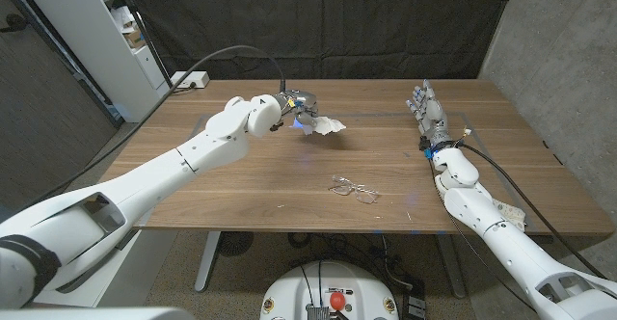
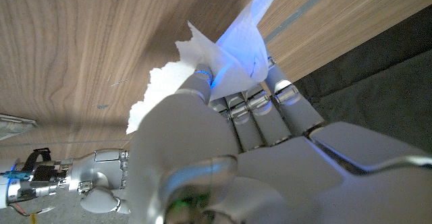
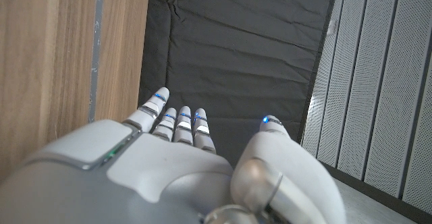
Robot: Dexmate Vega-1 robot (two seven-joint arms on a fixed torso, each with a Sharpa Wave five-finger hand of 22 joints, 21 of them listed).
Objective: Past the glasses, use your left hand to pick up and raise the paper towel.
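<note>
A crumpled white paper towel (image 1: 328, 125) hangs above the far middle of the wooden table (image 1: 241, 185), pinched in my left hand (image 1: 297, 108). In the left wrist view the fingers (image 2: 256, 106) are closed on the towel (image 2: 233, 45), which is lit blue by the hand's light. A pair of thin-framed glasses (image 1: 354, 190) lies on the table nearer to me than the towel. My right hand (image 1: 429, 108) stands at the far right of the table with its fingers straight and apart, holding nothing; its palm (image 3: 169, 163) shows in the right wrist view.
A black curtain (image 1: 337, 21) hangs behind the table. A white shelf unit (image 1: 106, 31) stands at the back left. A grey wall panel (image 1: 569, 60) runs along the right. Cables trail over the table's far edge and right side.
</note>
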